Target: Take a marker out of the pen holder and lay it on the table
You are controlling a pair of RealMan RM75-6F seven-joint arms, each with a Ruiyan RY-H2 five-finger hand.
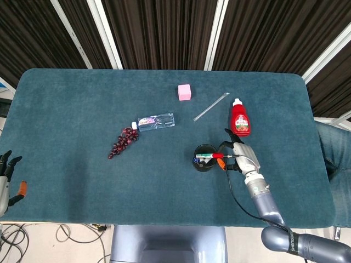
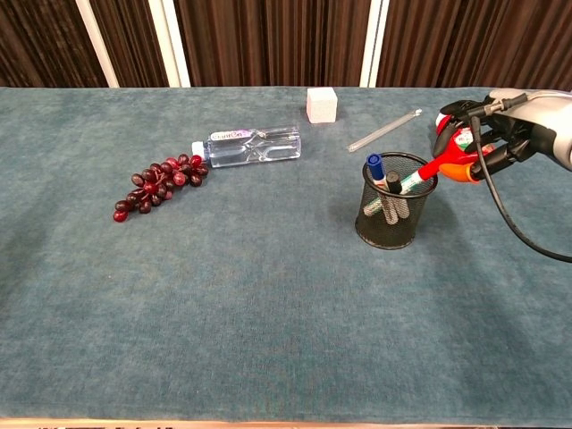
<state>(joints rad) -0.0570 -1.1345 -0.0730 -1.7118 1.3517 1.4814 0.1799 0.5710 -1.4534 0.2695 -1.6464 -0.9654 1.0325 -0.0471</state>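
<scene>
1. Chest view: right hand (image 2: 500, 143) at far right, fingers (image 2: 458, 107) grasping the red cap end of a marker (image 2: 420, 177); marker tilted, lower end inside the pen holder (image 2: 390, 223), upper end leaning out over the rim toward the hand.
2. Pen holder: black mesh cup, upright on tabletop (image 2: 268, 313), right of centre. Blue-capped marker (image 2: 375, 166) and a dark one also inside.
3. Head view: same hand (image 1: 241, 156) just right of the holder (image 1: 204, 159); marker (image 1: 209, 156) reads near-horizontal across the rim from above.
4. Left hand (image 1: 5, 181) at the left edge of head view, off the tabletop, well apart from everything; fingers spread, holding nothing.
5. Ketchup bottle (image 1: 239, 119) lying just behind the right hand; in chest view partly hidden by it.
6. Others on tabletop: clear straw (image 2: 384, 130), pink cube (image 1: 184, 91), water bottle (image 2: 252, 146) on its side, grape bunch (image 2: 156, 183) touching the bottle's cap end.
</scene>
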